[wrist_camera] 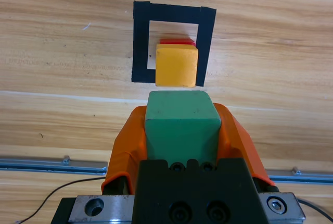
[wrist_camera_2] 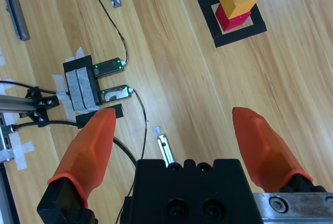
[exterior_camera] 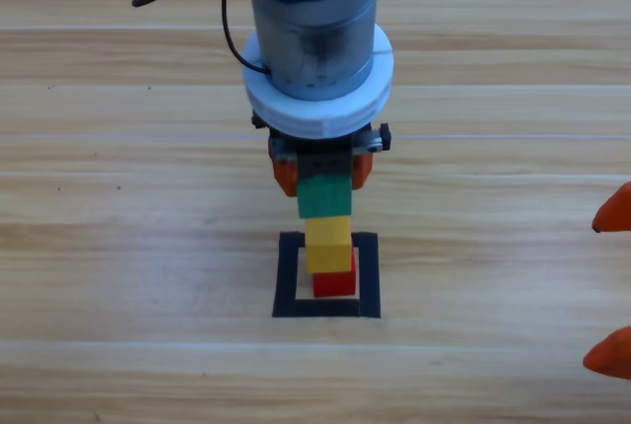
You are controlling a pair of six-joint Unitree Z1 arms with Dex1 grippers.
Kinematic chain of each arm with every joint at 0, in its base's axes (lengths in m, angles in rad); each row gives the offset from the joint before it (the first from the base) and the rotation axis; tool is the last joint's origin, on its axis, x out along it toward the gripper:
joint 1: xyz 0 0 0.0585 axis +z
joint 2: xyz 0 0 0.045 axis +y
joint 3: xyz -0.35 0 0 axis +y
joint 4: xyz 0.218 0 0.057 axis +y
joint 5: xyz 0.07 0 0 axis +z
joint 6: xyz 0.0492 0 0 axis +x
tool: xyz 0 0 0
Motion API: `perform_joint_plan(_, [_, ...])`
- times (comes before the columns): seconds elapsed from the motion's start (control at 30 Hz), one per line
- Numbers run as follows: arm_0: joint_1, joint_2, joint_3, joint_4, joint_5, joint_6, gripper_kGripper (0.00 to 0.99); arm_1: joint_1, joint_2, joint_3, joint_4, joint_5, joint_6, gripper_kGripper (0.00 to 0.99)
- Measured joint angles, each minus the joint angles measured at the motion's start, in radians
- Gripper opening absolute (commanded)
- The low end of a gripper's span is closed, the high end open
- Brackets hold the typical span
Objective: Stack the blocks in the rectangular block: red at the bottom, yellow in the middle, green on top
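The red cube [exterior_camera: 335,284] sits inside the black tape rectangle [exterior_camera: 286,276], and the yellow cube [exterior_camera: 328,244] rests on top of it. My left gripper [exterior_camera: 322,173] comes down from the top middle, shut on the green cube [exterior_camera: 324,197], which it holds just above the yellow one; I cannot tell whether they touch. In the left wrist view the green cube [wrist_camera: 180,125] fills the space between the jaws, with yellow [wrist_camera: 177,66], a sliver of red [wrist_camera: 177,41] and the rectangle [wrist_camera: 139,41] beyond. My right gripper [exterior_camera: 613,281] waits open at the right edge.
In the right wrist view a taped black box [wrist_camera_2: 83,86] with lit boards and black cables [wrist_camera_2: 117,31] lies on the table, beside metal rails [wrist_camera_2: 13,10]. A metal rail [wrist_camera: 52,165] and a cable also run behind the left gripper.
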Motion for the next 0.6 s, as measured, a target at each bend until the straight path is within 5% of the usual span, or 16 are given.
perform_joint_plan(0.6, [0.000,0.093,-0.064,0.000,0.039,-0.004,0.000,0.000,0.010,0.000,0.004,0.008,0.000,0.986])
